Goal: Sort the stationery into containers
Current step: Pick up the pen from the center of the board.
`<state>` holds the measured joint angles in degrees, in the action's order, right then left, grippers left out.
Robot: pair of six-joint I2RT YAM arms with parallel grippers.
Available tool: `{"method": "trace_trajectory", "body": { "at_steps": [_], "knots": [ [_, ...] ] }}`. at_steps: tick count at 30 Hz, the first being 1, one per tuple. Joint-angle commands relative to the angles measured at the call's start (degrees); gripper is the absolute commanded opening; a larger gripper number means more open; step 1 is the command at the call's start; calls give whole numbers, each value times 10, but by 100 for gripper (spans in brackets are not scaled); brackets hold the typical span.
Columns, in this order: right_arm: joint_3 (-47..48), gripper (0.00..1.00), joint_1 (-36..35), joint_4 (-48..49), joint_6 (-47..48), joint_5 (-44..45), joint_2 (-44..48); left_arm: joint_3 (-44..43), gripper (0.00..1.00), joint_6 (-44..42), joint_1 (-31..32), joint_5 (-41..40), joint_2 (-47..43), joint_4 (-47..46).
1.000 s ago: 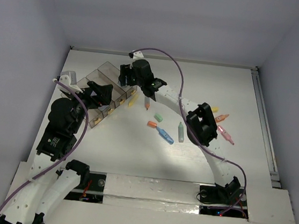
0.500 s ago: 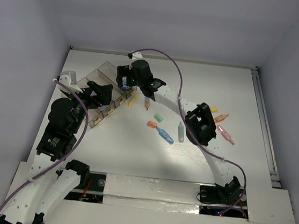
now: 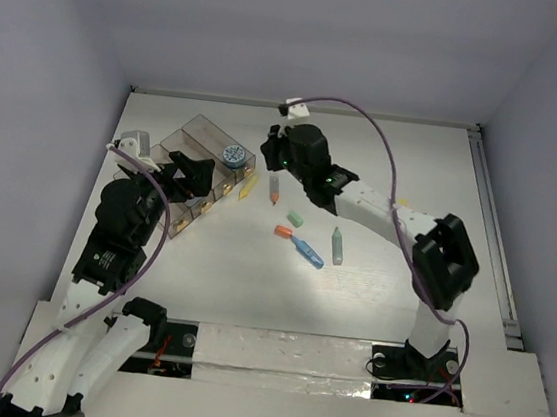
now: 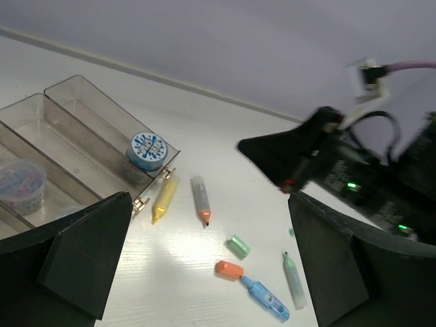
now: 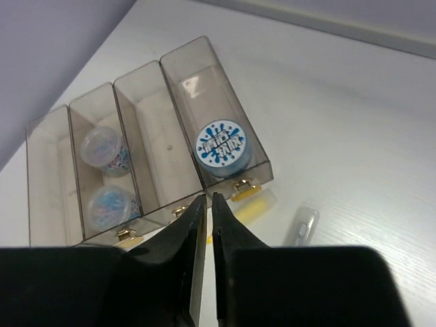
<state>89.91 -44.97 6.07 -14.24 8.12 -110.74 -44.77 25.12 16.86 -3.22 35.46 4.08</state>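
The containers (image 3: 193, 148) are a row of smoky clear boxes at the back left. A round blue tub (image 3: 232, 154) lies in the rightmost box (image 5: 204, 102); two more tubs (image 5: 103, 148) sit in a box further left. My right gripper (image 3: 267, 155) hangs just right of that box, shut with nothing in it (image 5: 208, 199). My left gripper (image 3: 194, 172) stands wide open over the boxes' near ends. Loose on the table lie a yellow pen (image 4: 163, 197), a grey pen (image 4: 200, 199), a green cap (image 4: 238, 246), an orange cap (image 4: 229, 270), a blue pen (image 4: 267, 298) and a green pen (image 4: 294, 279).
The yellow pen lies against the brass clasps (image 5: 240, 185) of the boxes. The right arm (image 3: 379, 210) stretches across the table's right half. A rail (image 3: 493, 223) runs along the table's right edge.
My right gripper has let go of the blue tub, which now lies in the rightmost box. It has pulled back to the right and shut. The left arm has barely moved.
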Motion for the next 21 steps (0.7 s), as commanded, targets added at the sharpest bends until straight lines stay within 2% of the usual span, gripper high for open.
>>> {"method": "trace_trajectory", "body": {
  "at_steps": [1,3,5,6,8,9,10,11,12,14,17,21],
  "knots": [
    [-112,7,1,60,-3,67,78,6,99,-14,-3,29,17,-35],
    [-150,8,12,45,-25,71,100,6,99,-14,-3,55,24,-35],
    [-196,16,12,38,-37,63,119,7,99,-16,-3,81,32,-37],
    [-204,31,17,34,-46,61,120,9,99,-16,-3,88,35,-37],
    [-212,48,17,26,-47,50,112,11,99,-17,-3,99,42,-54],
    [-209,59,17,21,-47,45,105,13,92,-19,-3,108,43,-57],
    [-204,63,17,12,-46,37,98,14,89,-20,-3,111,48,-57],
    [-193,64,17,10,-44,31,81,14,87,-20,-3,117,50,-58],
    [-187,65,17,9,-41,30,71,13,80,-20,-3,119,52,-58],
    [-171,66,23,-5,-40,27,49,12,76,-21,-3,120,58,-56],
    [-134,67,28,-23,-40,22,4,11,78,-23,-3,124,59,-54],
    [-84,68,28,-43,-30,25,-53,9,89,-25,-8,126,59,-52]
  ]
}}
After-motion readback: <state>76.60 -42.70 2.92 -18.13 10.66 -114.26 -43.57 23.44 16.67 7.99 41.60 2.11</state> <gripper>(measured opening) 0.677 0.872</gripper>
